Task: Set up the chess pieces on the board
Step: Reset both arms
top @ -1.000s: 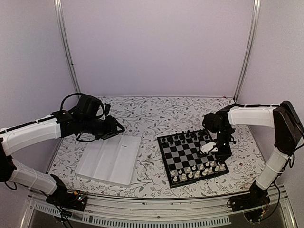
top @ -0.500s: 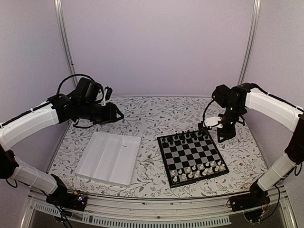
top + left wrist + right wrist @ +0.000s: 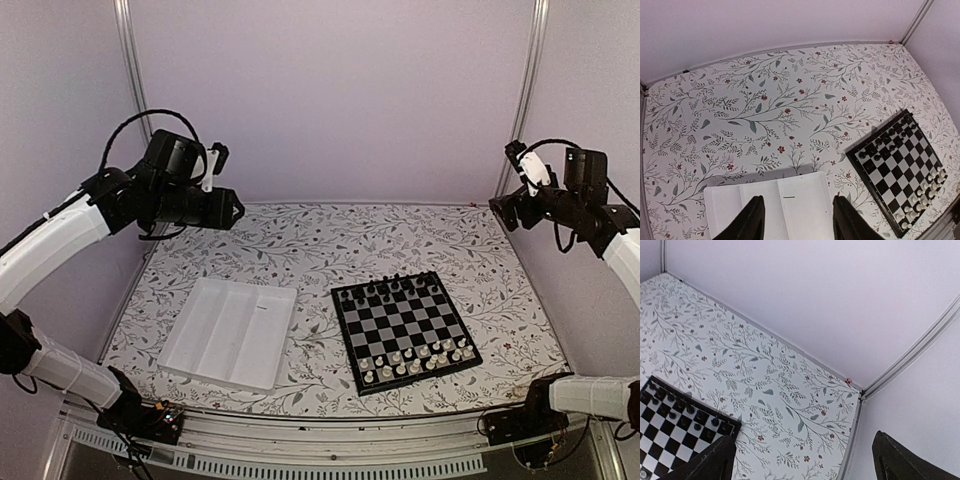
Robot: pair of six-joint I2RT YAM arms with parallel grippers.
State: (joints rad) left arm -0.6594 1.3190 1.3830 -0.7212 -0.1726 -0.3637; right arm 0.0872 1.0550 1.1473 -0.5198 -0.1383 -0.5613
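Note:
The board [image 3: 405, 325] lies right of the table's centre. Black chess pieces [image 3: 392, 288] fill its two far rows and cream-white chess pieces [image 3: 417, 359] its two near rows. High over the back left of the table, my left gripper [image 3: 233, 210] is open and holds nothing. The left wrist view shows this gripper [image 3: 798, 221] above the tray, with the board [image 3: 901, 167] to the lower right. My right gripper [image 3: 498, 211] hangs high by the right wall, well off the board. In its wrist view the gripper [image 3: 805, 462] is wide open and empty, with the board's [image 3: 670, 432] black rows at lower left.
A white compartment tray [image 3: 230, 332] sits left of the board, with no pieces visible in it [image 3: 800, 205]. Metal corner posts [image 3: 520, 110] and lilac walls enclose the floral tabletop [image 3: 330, 245].
My right gripper left the board's right side, rose to the far right wall and opened wide. My left arm lifted higher and swung back over the table's left rear.

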